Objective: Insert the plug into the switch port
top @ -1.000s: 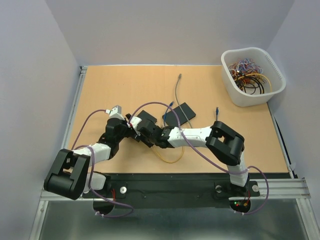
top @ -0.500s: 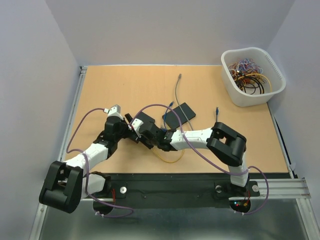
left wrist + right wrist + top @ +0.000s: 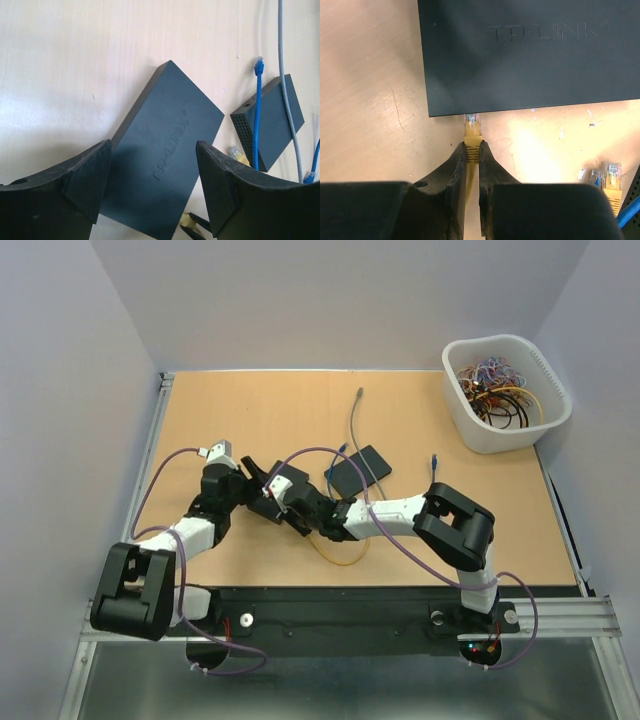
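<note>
At my remote station, the right gripper (image 3: 472,151) pinches the yellow plug (image 3: 472,132) by its boot, fingers nearly together, with the cable running back between them. The plug's clear tip meets the near edge of the black switch (image 3: 530,55); from my wrist view I cannot tell how far it sits inside a port.

My left gripper (image 3: 152,165) hangs over the same switch with its jaws spread wide and holds nothing. The black casing lies flat on the table (image 3: 250,410) between and below the two fingers, and I see no contact with either.

In the overhead view both arms meet at that switch, left of the table's middle. A second switch (image 3: 272,120) lies just beyond, to the right, with a blue cable (image 3: 257,115) and a grey cable (image 3: 285,75) draped across it. A spare yellow plug (image 3: 612,182) rests loose on the wood beside my right fingers. The white tub (image 3: 505,390) of coiled cables stands at the far right corner, well apart.
</note>
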{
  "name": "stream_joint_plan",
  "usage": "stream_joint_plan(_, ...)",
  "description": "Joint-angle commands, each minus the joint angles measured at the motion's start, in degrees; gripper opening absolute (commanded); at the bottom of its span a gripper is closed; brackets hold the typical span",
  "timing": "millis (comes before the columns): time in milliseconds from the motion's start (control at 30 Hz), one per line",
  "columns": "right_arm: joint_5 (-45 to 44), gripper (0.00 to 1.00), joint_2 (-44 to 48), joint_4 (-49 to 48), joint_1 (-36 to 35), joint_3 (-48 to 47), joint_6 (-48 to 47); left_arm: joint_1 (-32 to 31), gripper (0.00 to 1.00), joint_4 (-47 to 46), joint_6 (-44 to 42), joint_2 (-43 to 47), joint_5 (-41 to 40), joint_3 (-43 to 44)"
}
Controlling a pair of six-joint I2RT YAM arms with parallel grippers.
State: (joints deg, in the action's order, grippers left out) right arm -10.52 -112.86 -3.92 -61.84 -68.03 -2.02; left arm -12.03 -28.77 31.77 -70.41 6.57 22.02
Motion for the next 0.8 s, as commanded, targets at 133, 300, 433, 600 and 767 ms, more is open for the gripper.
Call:
stream_joint_plan(133, -1.87, 0.0, -1.13, 0.76, 0.67, 0.88, -2.55, 1.05, 0.79, -11.12, 1.18, -9.47, 9.69, 1.45)
stream_joint_plan(300, -2.75, 0.0, -0.87, 0.67, 0.67, 0.35, -3.78, -0.79, 0.77, -13.94, 3.65, -11.94, 11.28, -1.1)
stream_joint_plan(433, -2.92, 0.0, -1.22, 0.67, 0.85, -0.7, -4.66, -4.31, 0.77, -14.03, 6.46, -12.99, 9.87, -2.42)
stream_joint_plan(600, -3.8, 0.0, -1.49, 0.76, 1.02, -2.8, -5.89, -8.17, 0.77, -14.47, 10.32, -13.44, 8.29, -5.14)
stream_joint_plan(767, -4.94, 0.0, -1.49, 0.85, 1.81, -5.35, -5.98, -9.67, 0.75, -15.08, 11.65, -12.47, 7.14, -8.13)
